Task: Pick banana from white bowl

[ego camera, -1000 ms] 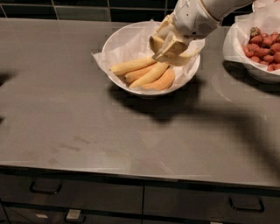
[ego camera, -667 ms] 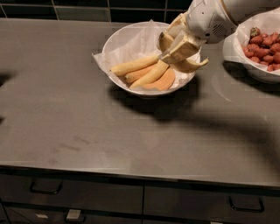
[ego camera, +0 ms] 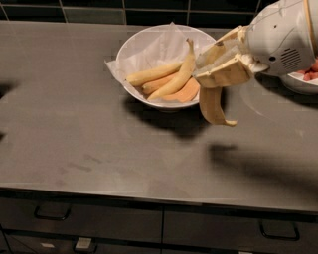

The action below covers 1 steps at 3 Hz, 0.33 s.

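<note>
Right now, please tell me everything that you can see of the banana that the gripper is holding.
The banana is pale yellow, thick and curved, and its skin looks smooth and unpeeled. Its upper part is clamped in the gripper, just right of the white bowl. The rest hangs down in the air above the grey counter, touching neither. The lower end narrows to a thin tip bent to the right. Only the gripper touches it, and the gripper hides its upper end.

Cream-tan gripper [ego camera: 214,74] just right of the white bowl [ego camera: 141,96] is clamped on a pale yellow banana [ego camera: 212,105], bowl's got more yellow and orangey bananas [ego camera: 171,82], counter [ego camera: 74,124] is dull grey, back tiles [ego camera: 94,5] near black, arm [ego camera: 283,34] white.
</note>
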### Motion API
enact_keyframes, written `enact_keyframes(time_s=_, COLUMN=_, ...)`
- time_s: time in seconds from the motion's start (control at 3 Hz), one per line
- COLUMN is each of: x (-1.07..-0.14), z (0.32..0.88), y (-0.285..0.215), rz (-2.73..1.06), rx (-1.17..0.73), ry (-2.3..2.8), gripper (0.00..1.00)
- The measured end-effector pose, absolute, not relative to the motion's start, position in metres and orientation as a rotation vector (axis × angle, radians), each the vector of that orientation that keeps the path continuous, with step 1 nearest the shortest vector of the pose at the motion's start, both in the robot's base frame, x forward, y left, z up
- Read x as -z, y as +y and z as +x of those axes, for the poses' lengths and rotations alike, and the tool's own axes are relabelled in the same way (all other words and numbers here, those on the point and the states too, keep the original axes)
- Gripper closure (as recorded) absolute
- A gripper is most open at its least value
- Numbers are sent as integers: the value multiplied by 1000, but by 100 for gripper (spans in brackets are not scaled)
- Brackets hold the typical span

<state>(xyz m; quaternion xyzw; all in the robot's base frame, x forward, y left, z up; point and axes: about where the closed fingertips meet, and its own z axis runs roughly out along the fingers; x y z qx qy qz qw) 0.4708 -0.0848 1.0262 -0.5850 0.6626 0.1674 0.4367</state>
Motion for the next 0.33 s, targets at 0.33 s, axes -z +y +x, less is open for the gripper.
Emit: enact_keyframes(time_s=0.33, x=-1028, z=467, y=-88, rz=-1442, rx=-419, ry=1652, gripper=100)
